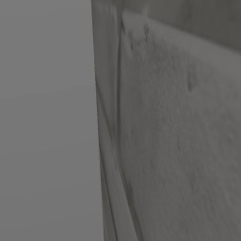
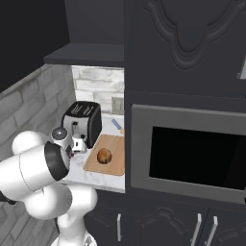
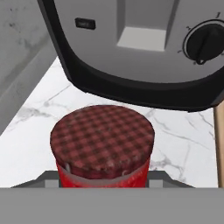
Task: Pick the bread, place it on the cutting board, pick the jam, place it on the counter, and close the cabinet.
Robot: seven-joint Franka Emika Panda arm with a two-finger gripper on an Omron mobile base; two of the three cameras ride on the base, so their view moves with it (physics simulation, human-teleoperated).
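1. Red jam jar (image 3: 103,151) w/ a plaid red-brown lid sits close under the hand cam, low centre of the hand view, upright on the white marble counter (image 3: 39,127).
2. Jar is just in front of the toaster (image 3: 144,48): black base, silver face, a dial at upper right, a small dark button at upper left.
3. Fingers: tips are hidden behind the jar and the lower edge, so can't tell if they're open, closed or gripping the jam jar.
4. Right base view: gripper (image 2: 78,144) hangs low beside the toaster (image 2: 82,122), over the counter (image 2: 81,175), near the left edge of the cutting board (image 2: 108,156).
5. Bread (image 2: 104,156), a round brown roll, lies on the cutting board, near the centre, close in front of the toaster.
6. A blue-handled utensil (image 2: 116,126) lies on the counter behind the board; can't tell what kind.
7. Wooden board edge also shows at the far right of the hand view (image 3: 218,144).
8. Dark cabinet front (image 2: 185,48) w/ a carved panel stands right of the counter nook, a microwave (image 2: 190,151) w/ a grey frame below it.
9. Grey brick wall (image 2: 29,103) lines the left side; white brick backsplash (image 2: 98,89) behind the toaster.
10. Left base view: blurred grey surfaces very close to the lens; can't tell what they are.
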